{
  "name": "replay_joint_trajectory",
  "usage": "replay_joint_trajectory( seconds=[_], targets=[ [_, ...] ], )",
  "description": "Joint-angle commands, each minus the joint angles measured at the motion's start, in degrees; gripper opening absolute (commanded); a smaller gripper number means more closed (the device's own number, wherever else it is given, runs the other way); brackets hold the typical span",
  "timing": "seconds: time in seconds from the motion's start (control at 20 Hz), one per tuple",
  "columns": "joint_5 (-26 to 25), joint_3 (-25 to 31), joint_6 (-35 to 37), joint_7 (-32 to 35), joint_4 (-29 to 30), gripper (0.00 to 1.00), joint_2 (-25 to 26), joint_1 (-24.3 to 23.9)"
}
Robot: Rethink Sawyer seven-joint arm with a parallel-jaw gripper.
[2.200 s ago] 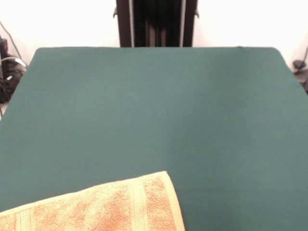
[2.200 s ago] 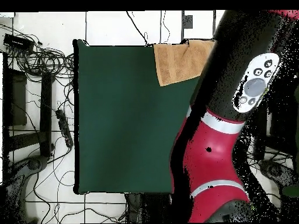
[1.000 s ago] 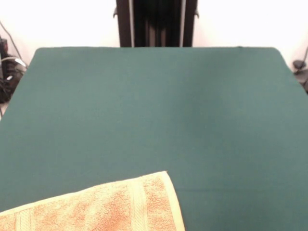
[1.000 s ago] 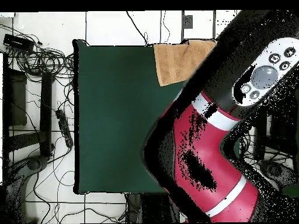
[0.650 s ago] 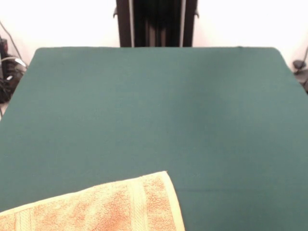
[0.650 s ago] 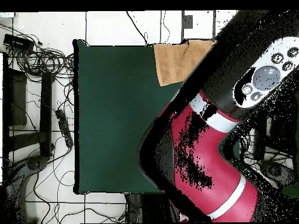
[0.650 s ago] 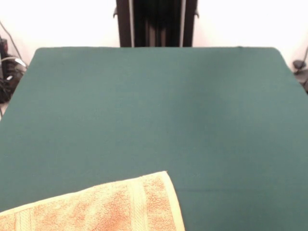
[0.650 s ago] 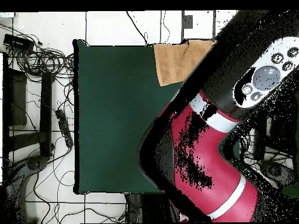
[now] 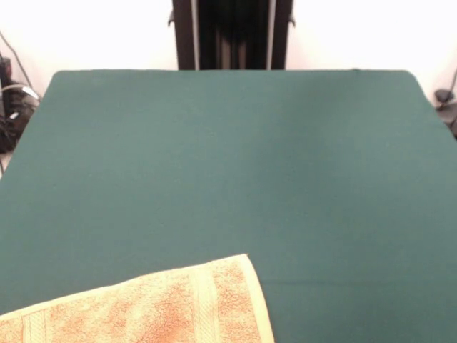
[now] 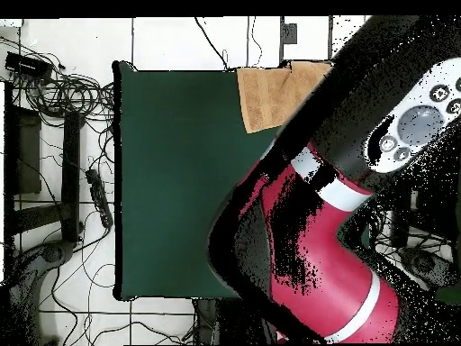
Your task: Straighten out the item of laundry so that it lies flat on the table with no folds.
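Note:
The orange-tan towel point(image 9: 157, 307) lies at the near left corner of the dark green table point(image 9: 235, 164) in the front view, its lower part cut off by the picture's edge. A woven border band runs near its right end. In the overhead view the towel point(image 10: 275, 95) sits at the table's point(image 10: 176, 180) top right corner, partly hidden by my red and black arm point(image 10: 333, 225). My gripper shows in neither view. No tag shows.
The black pedestal point(image 9: 232, 34) stands behind the table's far edge. Cables and black gear point(image 10: 54, 135) lie on the floor left of the table in the overhead view. My arm covers the table's right part there.
My arm has swung in the overhead view: its red part now lies lower and further left, over more of the table. The towel has not moved.

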Motion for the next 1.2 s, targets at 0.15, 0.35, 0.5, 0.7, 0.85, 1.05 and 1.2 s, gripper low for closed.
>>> replay_joint_trajectory(
  seconds=[0.15,0.35,0.5,0.7,0.85,1.05,1.2],
  targets=[
    [-5.0,0.0,-1.1,-14.2,-10.0,0.0,1.4,-0.1],
    [-6.1,0.0,-0.8,-14.6,-9.7,0.0,1.3,-0.2],
    [-6.9,0.0,-1.1,-15.8,-9.5,0.0,1.2,-0.2],
    [-7.4,0.0,-1.6,-17.8,-9.3,0.0,1.2,-0.2],
    [-7.3,0.0,-1.9,-19.2,-9.3,0.0,1.2,-0.2],
    [-7.5,0.0,-1.9,-21.0,-9.3,0.0,1.1,-0.2],
    [-7.6,0.0,-2.1,-22.1,-9.3,0.0,1.0,-0.2]
  ],
)
